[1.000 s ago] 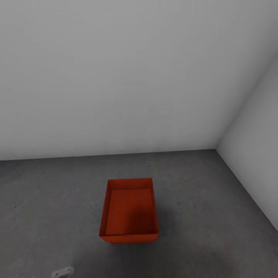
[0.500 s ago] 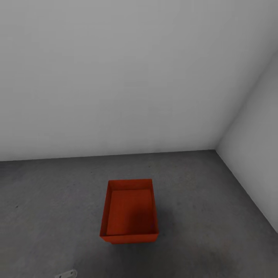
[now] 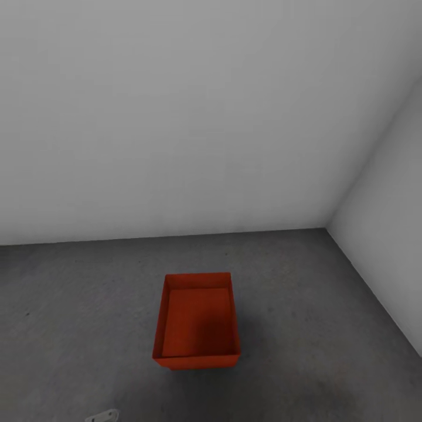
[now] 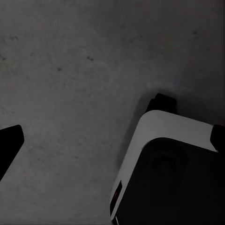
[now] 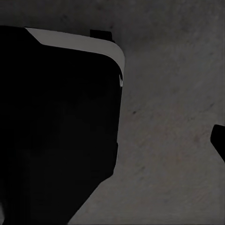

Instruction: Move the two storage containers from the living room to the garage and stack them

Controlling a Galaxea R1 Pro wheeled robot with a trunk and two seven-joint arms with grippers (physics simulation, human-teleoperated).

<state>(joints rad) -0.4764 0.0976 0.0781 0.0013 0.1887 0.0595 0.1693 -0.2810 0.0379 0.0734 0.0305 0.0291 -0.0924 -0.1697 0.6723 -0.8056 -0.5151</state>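
Note:
One orange-red storage container (image 3: 197,321) stands upright and empty on the garage's dark grey concrete floor (image 3: 305,328), a little short of the back wall. No gripper touches it. In the left wrist view my left gripper (image 4: 112,140) hangs over bare floor, with one dark fingertip (image 4: 9,145) at one edge and the other fingertip (image 4: 218,136) at the opposite edge, so it is open and holds nothing. In the right wrist view my right gripper (image 5: 112,140) shows one fingertip (image 5: 219,140) far out at the edge, and nothing is held.
Plain grey walls (image 3: 176,117) meet in a corner at the back right (image 3: 328,225). My white-and-black base (image 4: 173,168) lies under both wrists, as a dark mass (image 5: 56,122) in the right wrist view. A small white robot part (image 3: 102,416) peeks in at the bottom edge.
The small white robot part at the head view's bottom edge has sunk lower, almost out of frame. The container has not moved.

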